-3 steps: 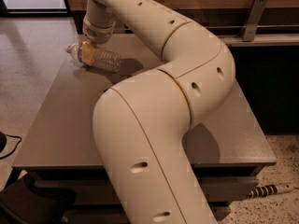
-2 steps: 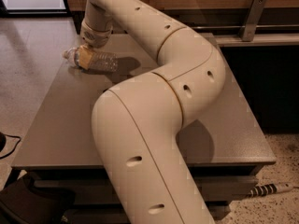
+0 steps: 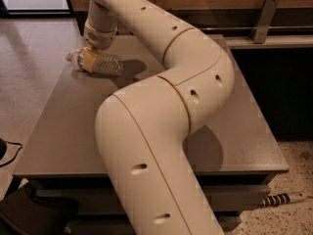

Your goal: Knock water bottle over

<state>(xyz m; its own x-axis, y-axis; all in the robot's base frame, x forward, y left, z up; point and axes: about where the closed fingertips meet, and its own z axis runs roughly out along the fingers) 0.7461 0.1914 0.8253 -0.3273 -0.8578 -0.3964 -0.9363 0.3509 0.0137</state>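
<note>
1. Noted water bottle (image 3: 108, 64) lying on its side (cap toward left), upper left of frame, on grey table (image 3: 63, 126).
2. Found gripper (image 3: 90, 60) touching it near the neck; cannot tell grip state.

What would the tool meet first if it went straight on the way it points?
The water bottle, lying on its side under the tool near a far corner of the table; they look to be touching, though depth is unclear.
</note>
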